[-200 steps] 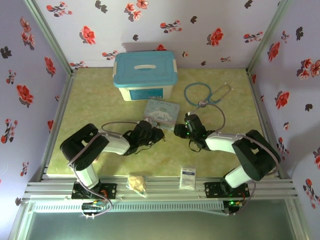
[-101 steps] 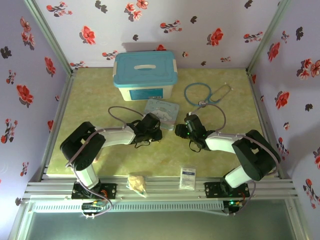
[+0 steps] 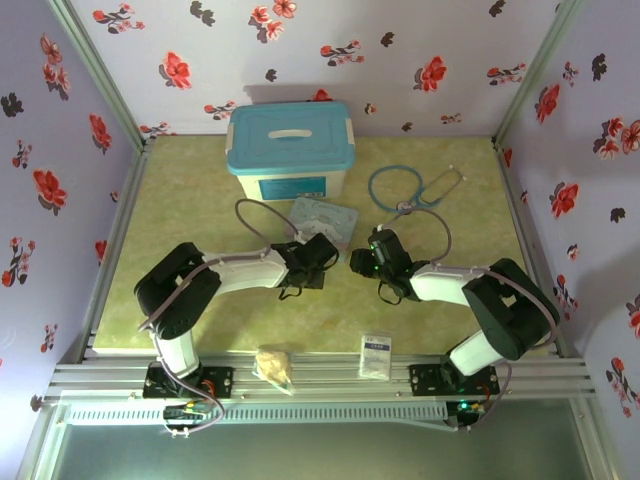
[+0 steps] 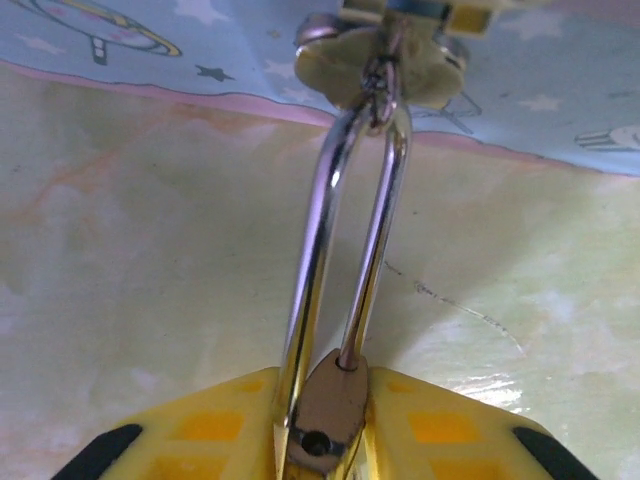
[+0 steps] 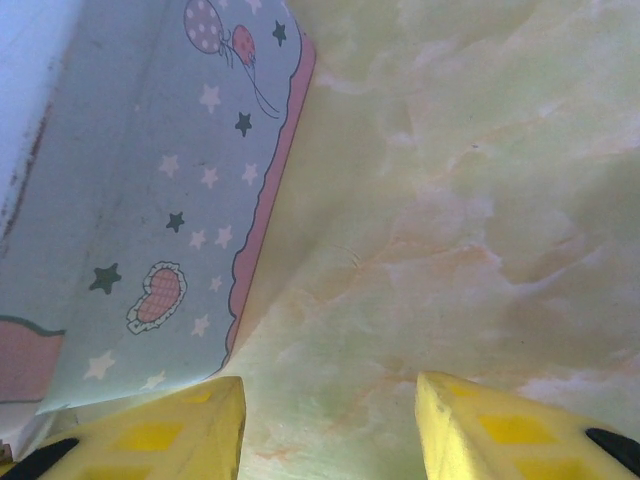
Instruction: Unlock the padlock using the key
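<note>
The left gripper's point(image 4: 325, 380) jaws hug the padlock point(image 4: 322, 425) on both sides, its thin loop point(image 4: 312, 270) pointing straight away to the clasp point(image 4: 385, 65) on the tin point(image 4: 200, 45), while the right gripper point(image 5: 330, 400) sits close by, jaws open and empty.

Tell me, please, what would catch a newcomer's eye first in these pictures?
The red-flowered walls and the blue-lidded box at the back stand out from above. Up close, the padlock sits between the yellow fingers of the left gripper, its silvery shackle threaded through the clasp of the pastel tin.
</note>
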Action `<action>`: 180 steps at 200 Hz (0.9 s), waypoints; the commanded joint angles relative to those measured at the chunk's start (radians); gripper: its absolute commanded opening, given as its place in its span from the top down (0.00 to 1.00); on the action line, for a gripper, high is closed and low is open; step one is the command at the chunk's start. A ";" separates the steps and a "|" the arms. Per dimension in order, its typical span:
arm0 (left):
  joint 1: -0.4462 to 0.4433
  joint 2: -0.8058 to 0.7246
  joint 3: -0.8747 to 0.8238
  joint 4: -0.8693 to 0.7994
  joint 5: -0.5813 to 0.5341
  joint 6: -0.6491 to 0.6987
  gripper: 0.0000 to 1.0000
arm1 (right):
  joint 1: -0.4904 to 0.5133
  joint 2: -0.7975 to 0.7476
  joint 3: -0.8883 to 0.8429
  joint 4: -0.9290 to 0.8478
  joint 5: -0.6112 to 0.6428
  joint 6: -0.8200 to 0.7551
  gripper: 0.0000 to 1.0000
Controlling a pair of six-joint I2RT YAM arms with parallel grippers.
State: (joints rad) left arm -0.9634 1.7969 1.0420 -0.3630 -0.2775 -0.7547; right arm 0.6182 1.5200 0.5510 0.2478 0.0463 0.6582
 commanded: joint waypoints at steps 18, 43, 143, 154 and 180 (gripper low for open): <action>-0.052 0.029 0.066 -0.165 -0.155 0.037 0.74 | 0.002 0.017 -0.003 0.007 0.019 -0.005 0.51; -0.085 0.058 0.104 -0.231 -0.228 0.044 0.73 | 0.002 0.027 -0.002 0.006 0.017 -0.004 0.51; -0.162 0.078 0.170 -0.241 -0.254 0.063 0.71 | 0.002 0.030 -0.006 0.008 0.018 0.004 0.52; -0.161 0.066 0.159 -0.227 -0.246 0.063 0.71 | 0.003 0.021 -0.010 0.009 0.013 0.005 0.52; -0.119 -0.053 0.068 -0.094 -0.118 0.070 0.64 | 0.031 -0.042 -0.038 0.025 0.008 -0.012 0.52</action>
State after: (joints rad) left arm -1.1172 1.8530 1.1801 -0.5526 -0.4812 -0.6991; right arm 0.6228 1.5326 0.5419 0.2615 0.0490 0.6582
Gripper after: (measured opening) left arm 0.332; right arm 0.482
